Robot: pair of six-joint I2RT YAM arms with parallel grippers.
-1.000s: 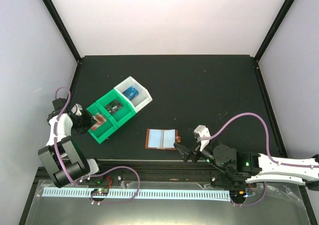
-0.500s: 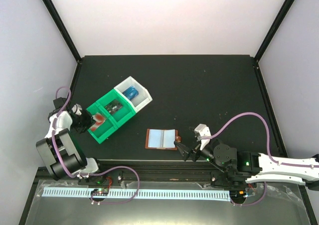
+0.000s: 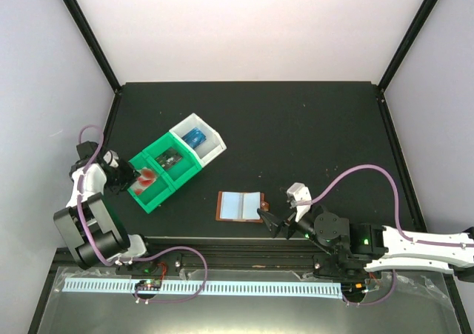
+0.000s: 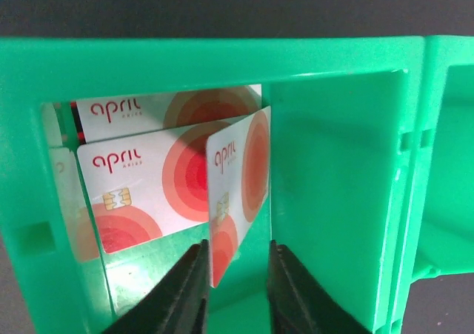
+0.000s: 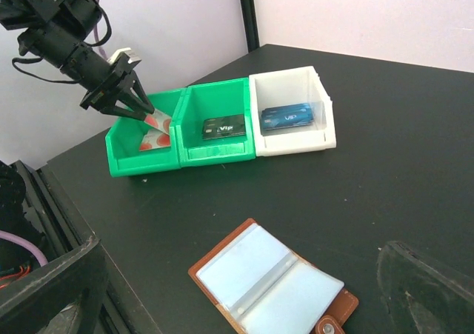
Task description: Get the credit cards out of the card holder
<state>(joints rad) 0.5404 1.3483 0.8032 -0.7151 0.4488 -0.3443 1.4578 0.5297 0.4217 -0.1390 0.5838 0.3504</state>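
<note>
The brown card holder lies open and flat near the table's front, and its pale bluish pockets show nothing inside. My left gripper hangs in the end green compartment. A red-and-white credit card stands on edge between its jaws. It leans on the left finger, and a gap separates it from the right finger. Two more red-and-white cards lie under it. A dark card lies in the middle compartment and a blue card in the white one. My right gripper is open beside the holder's right edge.
The green-and-white bin tray sits diagonally at the left-middle of the black table. A black frame rail runs along the near edge. Upright posts stand at the table's back corners.
The left jaws are still around the red card, which stands in the end green compartment. The right arm has crept slightly left.
</note>
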